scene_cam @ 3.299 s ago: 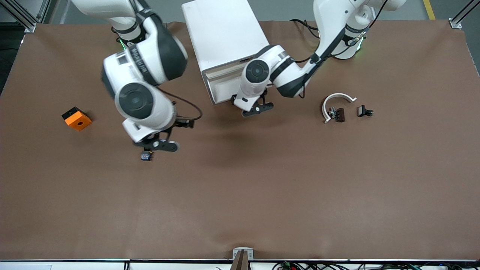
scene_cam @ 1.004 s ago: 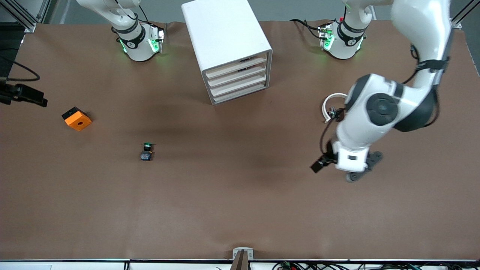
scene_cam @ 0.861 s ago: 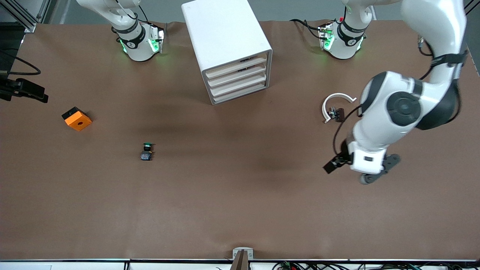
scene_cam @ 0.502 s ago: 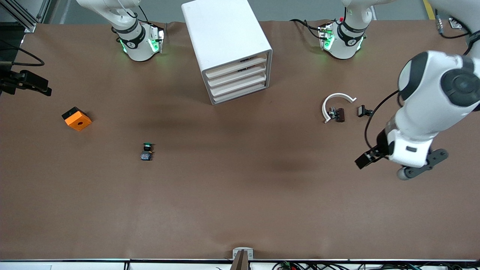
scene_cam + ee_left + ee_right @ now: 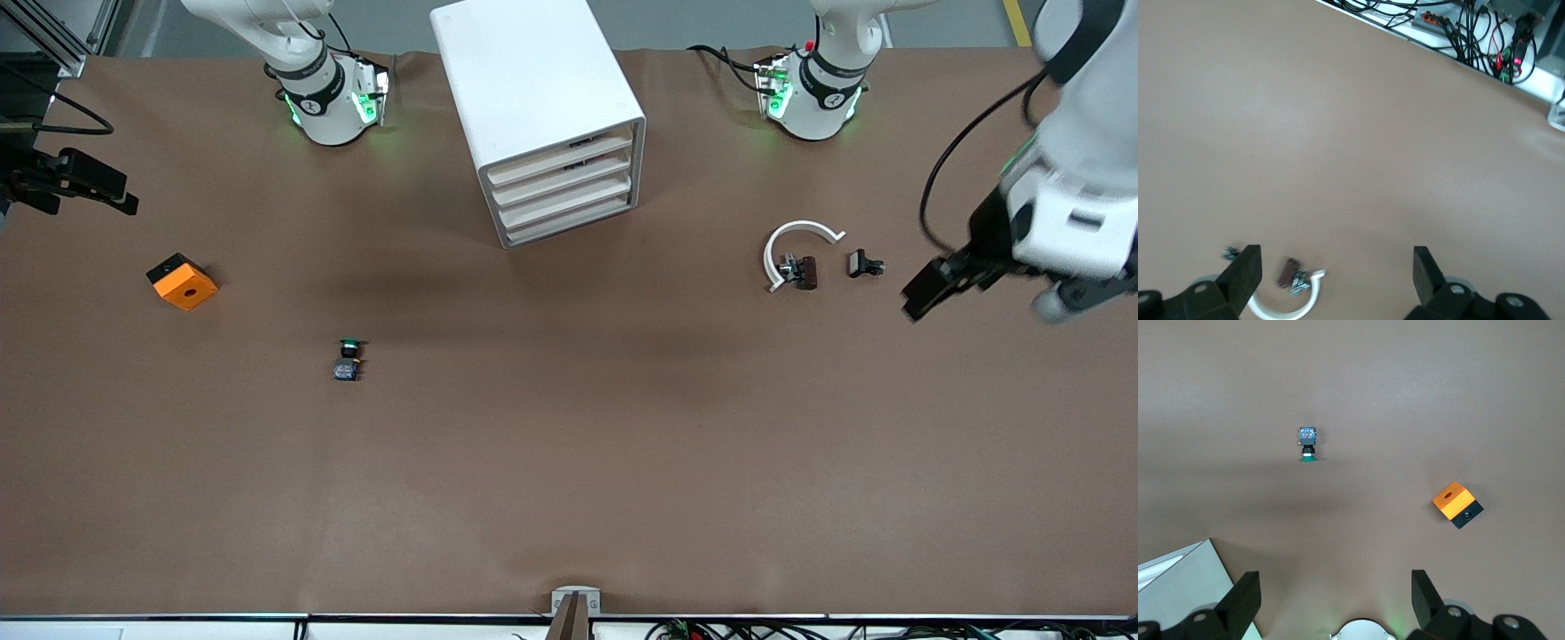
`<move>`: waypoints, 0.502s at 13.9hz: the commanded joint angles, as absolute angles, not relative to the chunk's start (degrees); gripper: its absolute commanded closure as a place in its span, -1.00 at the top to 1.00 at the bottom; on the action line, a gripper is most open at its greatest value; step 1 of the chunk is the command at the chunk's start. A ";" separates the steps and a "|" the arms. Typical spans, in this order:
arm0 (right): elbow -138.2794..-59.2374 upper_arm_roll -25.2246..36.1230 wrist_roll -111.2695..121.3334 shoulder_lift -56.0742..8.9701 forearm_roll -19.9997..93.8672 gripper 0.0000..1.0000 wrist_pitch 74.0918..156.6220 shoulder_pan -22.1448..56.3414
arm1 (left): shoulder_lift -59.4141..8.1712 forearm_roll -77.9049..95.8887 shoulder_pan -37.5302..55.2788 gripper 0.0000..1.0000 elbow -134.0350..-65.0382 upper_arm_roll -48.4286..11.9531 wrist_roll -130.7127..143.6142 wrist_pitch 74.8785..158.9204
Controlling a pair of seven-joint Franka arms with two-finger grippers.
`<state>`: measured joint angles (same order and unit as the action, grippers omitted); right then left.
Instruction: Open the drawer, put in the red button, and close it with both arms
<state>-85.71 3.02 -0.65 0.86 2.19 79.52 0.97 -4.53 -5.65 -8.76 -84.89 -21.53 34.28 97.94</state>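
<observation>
Two tools, both spread wide and empty: my right tool hangs over the worktop at the right arm's end, near the orange cube. All the drawers sit shut in the cabinet. My left tool hangs near the white ring.

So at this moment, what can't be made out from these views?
- The red button: not in any view; only a green-capped button shows. Whether it sits inside the closed drawers cannot be told.
- Right gripper: front view cuts off its arm at the edge.
- Left gripper: open in the left wrist view; the front view cuts off part of the arm.
- Small dark parts beside the white ring: too small to identify.
</observation>
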 commanded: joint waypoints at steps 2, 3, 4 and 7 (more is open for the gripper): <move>-92.46 2.73 -0.88 6.06 2.99 1.00 82.88 -0.17 | 1.84 -3.70 -4.75 1.00 -89.65 -13.46 25.60 95.82; -92.46 2.72 -0.88 6.24 2.99 1.00 82.88 -0.18 | 2.45 -3.69 -4.66 1.00 -89.56 -12.66 23.05 94.76; -92.72 2.64 -0.88 6.59 2.99 1.00 82.88 -0.35 | 3.07 -3.78 -4.48 1.00 -89.65 -11.61 21.37 93.62; -93.86 2.46 -0.88 7.55 2.99 1.00 83.32 -0.97 | 3.87 -3.69 -3.69 1.00 -89.65 -7.93 16.10 90.53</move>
